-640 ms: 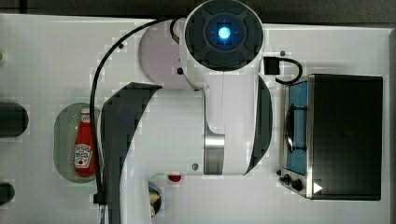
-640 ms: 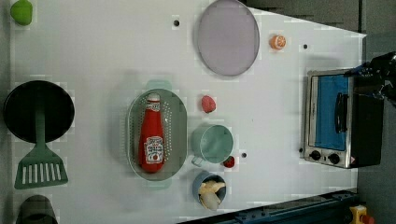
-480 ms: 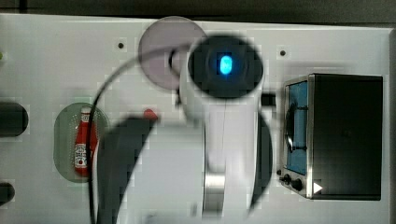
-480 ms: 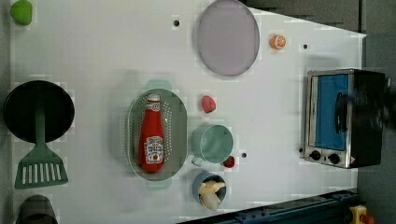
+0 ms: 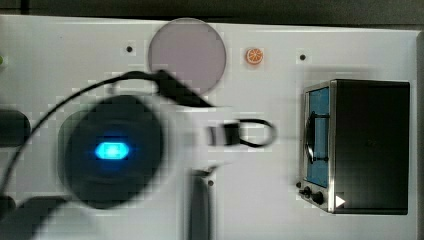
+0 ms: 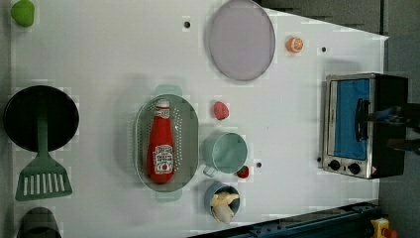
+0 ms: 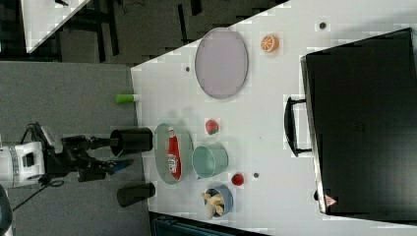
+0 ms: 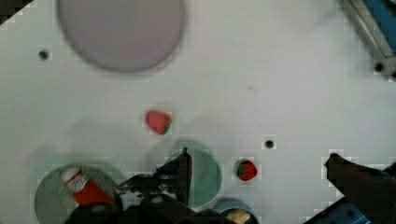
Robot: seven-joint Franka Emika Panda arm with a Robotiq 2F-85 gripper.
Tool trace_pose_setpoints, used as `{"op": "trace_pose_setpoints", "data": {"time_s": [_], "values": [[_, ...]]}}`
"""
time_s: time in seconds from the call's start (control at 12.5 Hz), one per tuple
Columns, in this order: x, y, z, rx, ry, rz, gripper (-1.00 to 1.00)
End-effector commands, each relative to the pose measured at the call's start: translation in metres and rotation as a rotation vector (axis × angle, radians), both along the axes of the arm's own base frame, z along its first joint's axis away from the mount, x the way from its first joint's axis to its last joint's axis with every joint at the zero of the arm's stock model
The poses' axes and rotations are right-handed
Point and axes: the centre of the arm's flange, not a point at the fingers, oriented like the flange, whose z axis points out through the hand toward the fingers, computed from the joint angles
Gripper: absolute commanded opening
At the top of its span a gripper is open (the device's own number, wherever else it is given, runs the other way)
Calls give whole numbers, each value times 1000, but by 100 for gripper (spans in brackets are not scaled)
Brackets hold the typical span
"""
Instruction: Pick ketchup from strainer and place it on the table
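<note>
Gripper [image 8: 257,161] is spread wide and empty: in the wrist view you see one dark finger [image 8: 180,175] over the teal cup and the other well apart from it, nothing between them. In the right view it hangs high off the table [image 6: 114,54], aimed toward the strainer [image 7: 162,142].

Ketchup [image 6: 161,148] lies flat in the strainer, along its long axis, white cap toward the grey-lilac plate [image 6: 241,39] end in the left view.

My read: you're in the approach step, nothing grasped yet. Next move calls for centring over the bottle's body, turning the jaws across its narrow width, then descending between the strainer walls.

Bottle looks like smooth, glossy plastic, rounded, tapering to the cap; probably slick, so grip mid-body at the label. Strainer is thin pale green plastic, oval, perforated floor, likely light enough to shift if bumped.
</note>
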Motion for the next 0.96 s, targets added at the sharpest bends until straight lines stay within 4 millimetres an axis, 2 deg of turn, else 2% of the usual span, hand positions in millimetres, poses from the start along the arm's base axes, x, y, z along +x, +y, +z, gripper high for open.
{"op": "trace_pose_setpoints", "data": {"time_s": [0.08,0.32,0.56,0.8,0.96], "values": [[-2,81,-46,-12,71,128,100],[-11,153,-74,-7,74,269,100],[-31,220,-108,18,85,409,100],[-52,266,-150,63,83,501,100],[-59,283,-181,103,49,499,100]]}}
